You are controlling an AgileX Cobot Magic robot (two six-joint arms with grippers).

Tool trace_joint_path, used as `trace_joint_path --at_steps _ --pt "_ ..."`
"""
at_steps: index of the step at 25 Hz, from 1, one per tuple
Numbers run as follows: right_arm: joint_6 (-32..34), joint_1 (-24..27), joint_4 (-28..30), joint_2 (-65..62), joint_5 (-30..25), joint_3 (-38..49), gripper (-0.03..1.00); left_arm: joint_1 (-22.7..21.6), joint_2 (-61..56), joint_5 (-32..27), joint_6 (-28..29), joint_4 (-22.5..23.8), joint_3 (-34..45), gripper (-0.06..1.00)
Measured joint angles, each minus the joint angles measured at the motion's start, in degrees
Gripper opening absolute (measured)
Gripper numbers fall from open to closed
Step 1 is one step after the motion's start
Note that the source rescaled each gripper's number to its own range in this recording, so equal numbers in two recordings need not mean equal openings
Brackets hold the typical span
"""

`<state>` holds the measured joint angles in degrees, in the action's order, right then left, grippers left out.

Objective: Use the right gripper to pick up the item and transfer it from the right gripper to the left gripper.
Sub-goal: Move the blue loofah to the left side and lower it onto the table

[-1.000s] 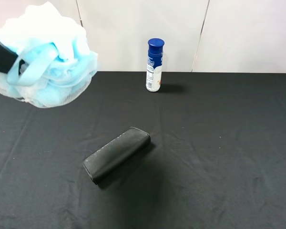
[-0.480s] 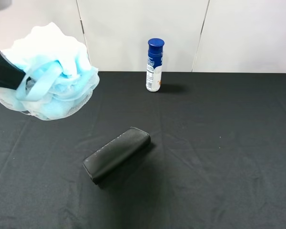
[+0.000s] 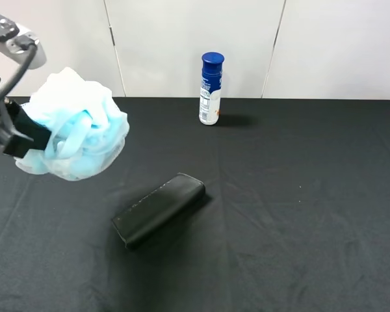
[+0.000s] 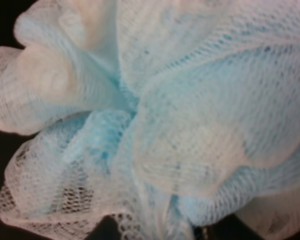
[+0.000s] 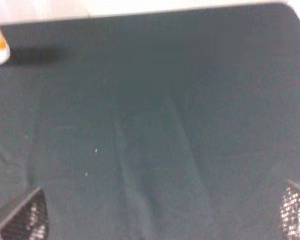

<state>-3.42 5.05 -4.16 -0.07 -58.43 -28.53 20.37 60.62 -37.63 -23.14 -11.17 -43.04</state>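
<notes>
Exterior high view: nearest lies a black oblong case (image 3: 159, 209) on the black cloth-covered table (image 3: 299, 214). Beyond it, at the left, the left gripper (image 3: 27, 133) is clamped on the fluffy light blue and white mesh bath pouf (image 3: 75, 133) — held clear above the cloth. Farthest back stands a blue-capped white bottle (image 3: 210, 89). The right gripper (image 5: 162, 192) — fingers spread wide — holds nothing.

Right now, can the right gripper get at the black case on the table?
Probably yes: the right gripper is open and empty, the black case lies uncovered, and the bath pouf is held up, clear of it.
</notes>
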Motion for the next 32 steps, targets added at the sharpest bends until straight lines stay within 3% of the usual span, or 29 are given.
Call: trace_joint_path --at_steps 6,14,23,32 --pt "0.0 0.0 0.0 -0.2 0.06 0.0 1.0 0.0 9.82 1.67 5.54 4.72 -0.96 0.0" --pt "0.0 0.0 0.0 -0.2 0.06 0.0 1.0 -0.18 24.61 3.6 6.09 6.38 -11.38 0.0" --pt "0.0 0.0 0.0 -0.27 0.06 0.0 1.0 -8.06 38.34 4.28 7.18 7.24 -20.35 0.0" --pt "0.0 0.0 -0.05 -0.27 0.06 0.0 1.0 -8.67 45.39 7.99 7.23 7.23 -20.51 0.01"
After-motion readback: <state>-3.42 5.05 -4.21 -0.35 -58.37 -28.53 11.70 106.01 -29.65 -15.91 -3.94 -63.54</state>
